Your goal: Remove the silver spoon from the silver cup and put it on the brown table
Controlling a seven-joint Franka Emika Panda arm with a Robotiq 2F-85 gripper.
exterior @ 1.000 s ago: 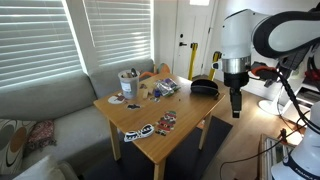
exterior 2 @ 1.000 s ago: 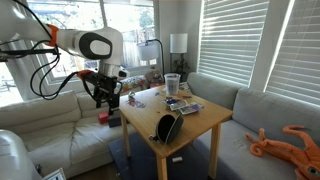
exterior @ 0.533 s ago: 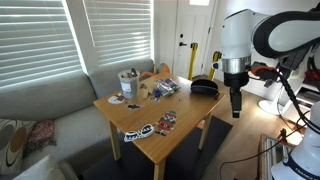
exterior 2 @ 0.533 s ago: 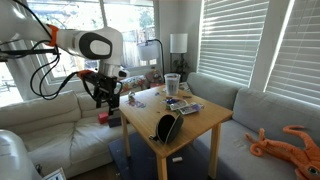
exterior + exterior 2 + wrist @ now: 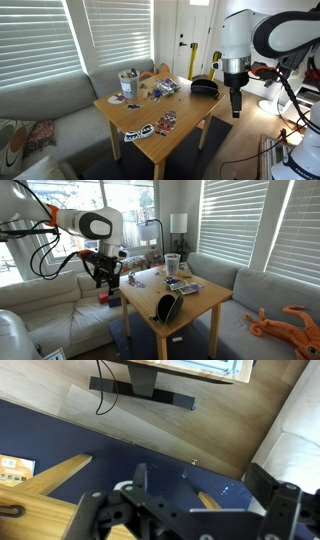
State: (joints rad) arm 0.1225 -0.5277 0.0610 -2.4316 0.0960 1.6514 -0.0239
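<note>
Brown worktop (image 5: pixel 190 108) holds the silver cup (image 5: pixel 129 85) upper left; the gripper (image 5: pixel 236 108), fingers apart and empty, hangs centre-right. Approach stage: next, travel over the cup for the silver spoon.

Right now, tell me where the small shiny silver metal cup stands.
In both exterior views the silver cup stands on the light-brown wooden table, at the corner nearest the grey sofa, across the table from the hand.
</note>
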